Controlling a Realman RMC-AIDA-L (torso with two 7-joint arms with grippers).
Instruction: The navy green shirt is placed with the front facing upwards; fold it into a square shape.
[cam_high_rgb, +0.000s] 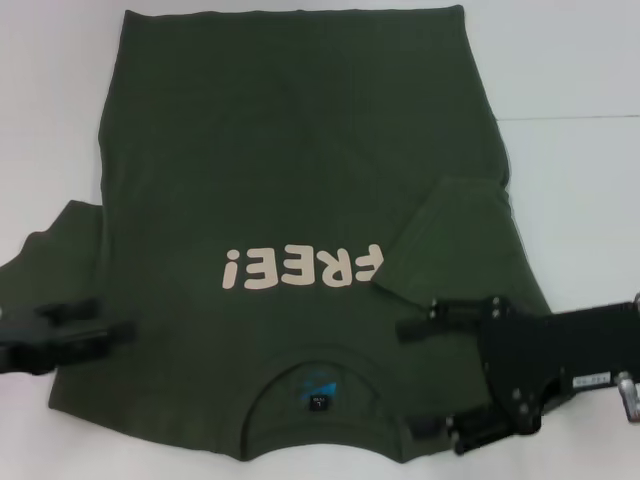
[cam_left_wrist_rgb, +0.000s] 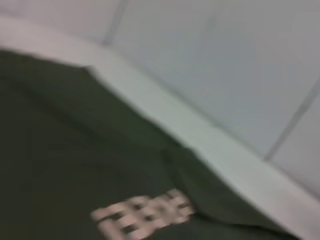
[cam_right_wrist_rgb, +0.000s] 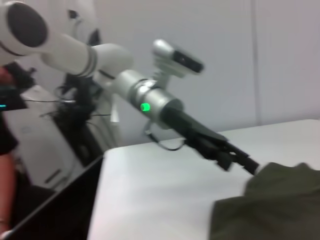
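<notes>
In the head view, the shirt (cam_high_rgb: 290, 190) is lying front-up across the white bench (cam_high_rgb: 575, 170), filling most of the middle of the frame, with its neck at the lower edge and its hem at the top. The cream "FREE!" lettering (cam_high_rgb: 303, 268) is reading upside down, and a small blue label (cam_high_rgb: 318, 390) is showing inside the round neck. One sleeve is lying folded inward over the body at right of centre; the other sleeve is spreading outward at lower left. The right gripper (cam_high_rgb: 430, 378) is sitting at lower right with its two fingers spread wide apart over the shoulder of the shirt, not closing on cloth. The left gripper (cam_high_rgb: 105, 322) is lying at lower left over the spread sleeve; it is open, not pinching the cloth.

In the left wrist view, dark green cloth with a patch of the lettering is filling the lower left, with the bench edge crossing behind.

In the right wrist view, the left arm is reaching down to the shirt's edge at lower right.
</notes>
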